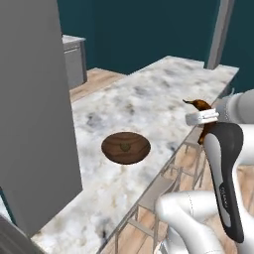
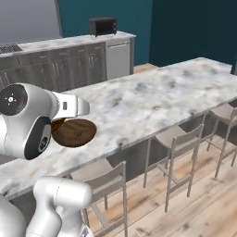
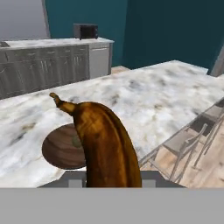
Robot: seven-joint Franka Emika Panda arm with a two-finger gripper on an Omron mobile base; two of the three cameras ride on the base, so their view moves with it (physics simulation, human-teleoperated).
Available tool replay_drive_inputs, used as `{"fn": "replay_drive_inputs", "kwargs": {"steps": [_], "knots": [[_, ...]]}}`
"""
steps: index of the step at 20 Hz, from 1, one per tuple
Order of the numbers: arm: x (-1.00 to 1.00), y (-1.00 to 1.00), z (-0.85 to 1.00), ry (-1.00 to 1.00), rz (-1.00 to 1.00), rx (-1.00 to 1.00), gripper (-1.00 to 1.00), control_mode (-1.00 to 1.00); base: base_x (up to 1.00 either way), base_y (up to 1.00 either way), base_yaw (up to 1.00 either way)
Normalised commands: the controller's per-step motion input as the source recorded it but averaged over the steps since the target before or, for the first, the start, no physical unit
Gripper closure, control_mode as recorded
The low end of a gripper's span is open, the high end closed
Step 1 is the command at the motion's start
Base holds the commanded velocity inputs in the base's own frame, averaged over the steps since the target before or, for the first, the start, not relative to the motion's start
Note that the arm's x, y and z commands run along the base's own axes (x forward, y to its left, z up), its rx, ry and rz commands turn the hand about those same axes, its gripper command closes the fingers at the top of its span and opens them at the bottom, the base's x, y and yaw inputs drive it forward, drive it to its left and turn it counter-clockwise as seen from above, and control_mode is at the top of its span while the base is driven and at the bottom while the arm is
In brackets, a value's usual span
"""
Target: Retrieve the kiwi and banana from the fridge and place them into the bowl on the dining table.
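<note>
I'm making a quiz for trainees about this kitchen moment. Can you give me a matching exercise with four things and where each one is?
Things:
1. banana
2. kiwi
3. bowl
4. chairs

Places:
A. on the dining table
B. lying in the bowl
C. along the table's edge, on the wooden floor
D. held in the gripper, at the table's edge and short of the bowl

Pairs: 1-D, 2-B, 3-A, 4-C

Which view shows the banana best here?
The hand view: the banana fills the centre, brown and stem-up, in front of the bowl. The left base view shows just its dark top above the gripper fingers and its lower end below them; in the right base view I cannot make it out.
</note>
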Motion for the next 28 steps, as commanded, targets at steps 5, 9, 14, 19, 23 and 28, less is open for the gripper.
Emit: {"fn": "replay_drive_inputs", "kwargs": {"steps": [5, 9, 14, 19, 23, 28], "knots": [[0.00, 0.00, 0.00, 0.00, 0.00, 0.00, 1.00, 1.00, 0.23, 0.00, 0.59], [0.00, 0.00, 0.00, 0.00, 0.00, 0.00, 1.00, 1.00, 0.47, -0.07, 0.52], [0.00, 0.00, 0.00, 0.00, 0.00, 0.00, 1.00, 1.00, 0.45, -0.05, 0.33], [0.00, 0.00, 0.00, 0.00, 0.00, 0.00, 1.00, 1.00, 0.22, 0.00, 0.10], [0.00, 0.00, 0.00, 0.00, 0.00, 0.00, 1.00, 1.00, 0.07, 0.00, 0.00], [0.07, -0.01, -0.02, 0.02, 0.00, 0.00, 1.00, -1.00, 0.03, 0.00, 0.00]]}}
